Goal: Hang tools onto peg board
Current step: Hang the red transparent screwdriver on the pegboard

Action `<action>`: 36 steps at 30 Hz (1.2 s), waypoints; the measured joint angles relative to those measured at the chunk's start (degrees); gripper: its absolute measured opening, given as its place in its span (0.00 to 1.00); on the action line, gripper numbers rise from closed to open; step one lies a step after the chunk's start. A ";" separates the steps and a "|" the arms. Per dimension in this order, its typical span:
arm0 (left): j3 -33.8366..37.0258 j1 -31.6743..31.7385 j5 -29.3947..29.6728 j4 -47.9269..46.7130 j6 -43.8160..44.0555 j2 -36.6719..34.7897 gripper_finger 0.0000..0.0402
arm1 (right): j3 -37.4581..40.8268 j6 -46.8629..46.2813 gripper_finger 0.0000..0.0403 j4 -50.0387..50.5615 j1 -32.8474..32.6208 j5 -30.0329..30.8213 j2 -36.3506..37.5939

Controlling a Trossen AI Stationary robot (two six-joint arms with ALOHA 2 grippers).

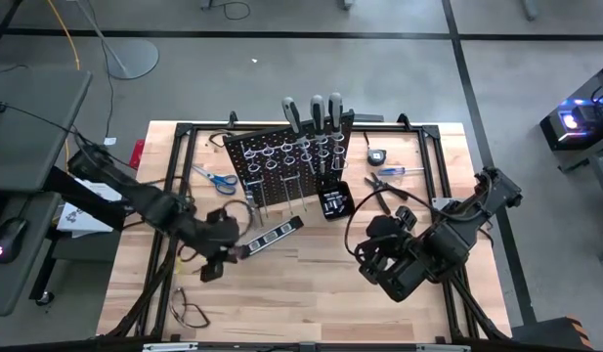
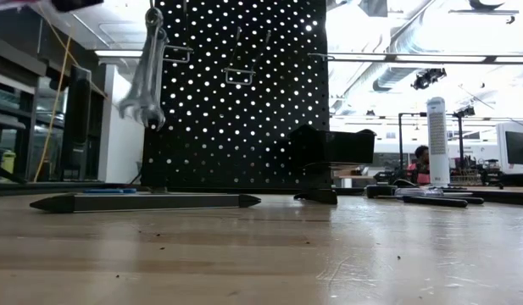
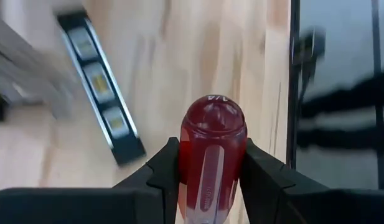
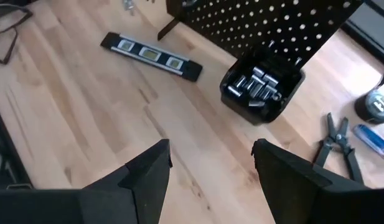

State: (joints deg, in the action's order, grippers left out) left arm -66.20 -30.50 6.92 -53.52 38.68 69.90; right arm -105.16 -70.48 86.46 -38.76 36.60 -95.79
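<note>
The black peg board (image 1: 291, 161) stands upright at the table's far middle, with grey-handled tools stuck in its top rings. A bunch of silver wrenches (image 2: 147, 76) hangs at its left edge in the low view. My left gripper (image 1: 215, 262), near and left of the board, is shut on a red-handled screwdriver (image 3: 212, 134). My right gripper (image 1: 379, 269) hovers open over the near right of the table with nothing between its fingers (image 4: 148, 165). Blue-handled scissors (image 1: 215, 178), dark pliers (image 1: 384, 191) and a blue-handled screwdriver (image 1: 399, 171) lie flat on the table. My left gripper pinches the red screwdriver's handle (image 3: 210, 171) between its two fingers, one on each side. The handle's rounded butt end (image 3: 213, 112) sticks out past the fingertips. The shaft is hidden behind the gripper. The handle sits well above the tabletop.
A dark spirit level (image 1: 272, 235) lies on the table in front of the board. A small black box (image 1: 333, 200) of metal bits stands at the board's foot. Also on the table are a tape measure (image 1: 377, 154) at the far right and clear safety glasses (image 1: 189, 311) at the near left.
</note>
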 joint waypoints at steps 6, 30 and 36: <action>-5.45 2.17 5.91 7.62 0.54 -2.42 0.29 | 0.00 0.42 0.55 0.11 0.24 0.13 0.02; -32.42 27.67 15.98 43.16 -38.22 0.99 0.29 | 0.00 -0.46 0.55 0.07 1.62 1.03 0.02; -32.43 27.98 14.12 42.67 -37.84 1.96 0.29 | 0.00 0.36 0.55 0.07 1.62 1.36 0.02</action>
State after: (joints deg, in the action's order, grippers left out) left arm -98.63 -2.53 21.04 -10.85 0.84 71.86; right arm -105.16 -70.12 86.52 -37.15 37.96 -95.77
